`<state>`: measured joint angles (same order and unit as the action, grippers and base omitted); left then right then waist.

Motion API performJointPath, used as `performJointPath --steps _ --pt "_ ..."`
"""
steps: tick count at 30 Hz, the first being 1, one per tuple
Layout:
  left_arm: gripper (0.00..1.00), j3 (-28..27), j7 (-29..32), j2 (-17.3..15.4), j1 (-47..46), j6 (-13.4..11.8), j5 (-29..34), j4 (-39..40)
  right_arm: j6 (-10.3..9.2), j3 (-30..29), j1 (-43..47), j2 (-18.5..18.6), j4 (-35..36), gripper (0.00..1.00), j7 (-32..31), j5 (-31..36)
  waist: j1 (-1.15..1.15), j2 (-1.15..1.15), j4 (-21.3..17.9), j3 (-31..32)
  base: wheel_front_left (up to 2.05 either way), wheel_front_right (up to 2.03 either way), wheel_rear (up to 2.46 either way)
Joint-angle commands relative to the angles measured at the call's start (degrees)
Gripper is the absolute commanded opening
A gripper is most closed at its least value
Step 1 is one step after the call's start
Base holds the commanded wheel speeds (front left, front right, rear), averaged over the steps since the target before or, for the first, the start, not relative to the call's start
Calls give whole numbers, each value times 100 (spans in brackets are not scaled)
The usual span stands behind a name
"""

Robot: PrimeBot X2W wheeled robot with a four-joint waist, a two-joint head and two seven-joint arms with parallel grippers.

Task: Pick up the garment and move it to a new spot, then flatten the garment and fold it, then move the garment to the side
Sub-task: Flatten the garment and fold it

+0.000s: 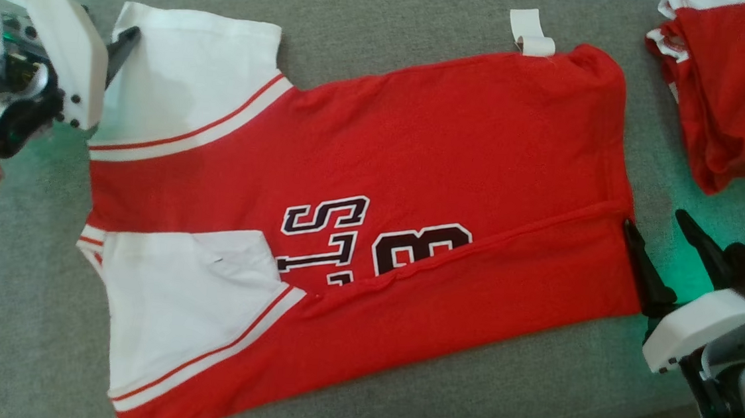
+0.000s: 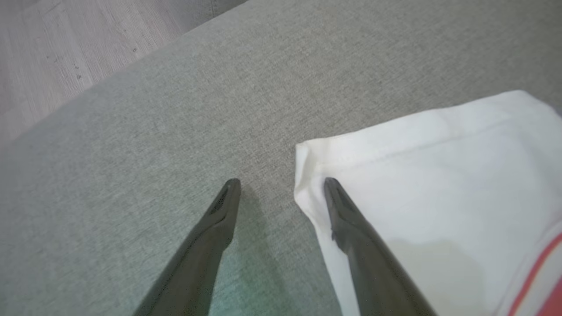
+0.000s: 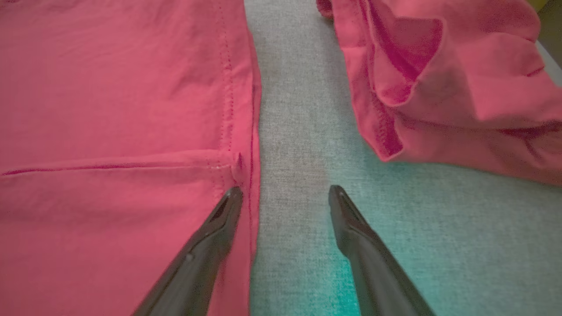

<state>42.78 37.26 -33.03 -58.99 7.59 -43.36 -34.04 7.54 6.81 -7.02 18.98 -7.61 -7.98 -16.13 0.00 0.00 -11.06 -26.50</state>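
Note:
The garment (image 1: 417,146) is a red shirt with white sleeves and dark printed letters, spread flat on the grey cushion (image 1: 375,10). Its near long edge is folded over part of the print. My left gripper (image 2: 281,182) stands open at the far sleeve's corner (image 2: 430,175), one finger over the white cloth and the other over bare cushion. In the head view the left gripper (image 1: 117,51) is at the upper left. My right gripper (image 1: 654,219) is open at the hem's fold line (image 3: 239,162). Its left finger is over the red hem, its right over the cushion (image 3: 298,131).
A second red garment (image 1: 734,85) lies crumpled at the far right, close to my right gripper (image 3: 285,189). A white tag (image 1: 531,32) sticks out from the shirt's far edge. Wooden floor (image 2: 52,48) lies beyond the cushion's left edge, and the near edge runs by my right arm.

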Motion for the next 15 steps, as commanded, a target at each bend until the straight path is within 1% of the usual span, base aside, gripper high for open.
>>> performJointPath --steps 1,9,10,11,12,13,15 --pt "100 -174 3 -291 -382 -11 -42 121 -5 53 -69 103 113 100 71 26 0 0 -40 -44 0 0 0" --pt "100 105 -134 -290 -446 -11 -325 196 -5 -17 -76 118 45 100 91 39 0 0 -47 -74 0 0 0" --pt "95 151 -159 -300 -462 -11 -349 207 -5 -23 -78 124 45 100 83 36 0 0 -43 -76 0 0 0" --pt "39 224 -236 -321 -507 -10 -380 215 -5 -32 -101 150 60 100 48 19 0 0 -39 -89 0 0 0" --pt "17 262 -294 -338 -535 -10 -379 218 -5 -32 -127 173 74 100 23 7 0 0 -39 -100 0 0 0" --pt "0 288 -356 -355 -561 -10 -382 201 -5 -33 -157 202 92 100 -1 -6 0 0 -39 -111 0 0 0" --pt "0 339 -439 -373 -613 -10 -411 163 -5 -35 -229 280 143 100 -72 -46 0 0 -30 -145 0 0 0"
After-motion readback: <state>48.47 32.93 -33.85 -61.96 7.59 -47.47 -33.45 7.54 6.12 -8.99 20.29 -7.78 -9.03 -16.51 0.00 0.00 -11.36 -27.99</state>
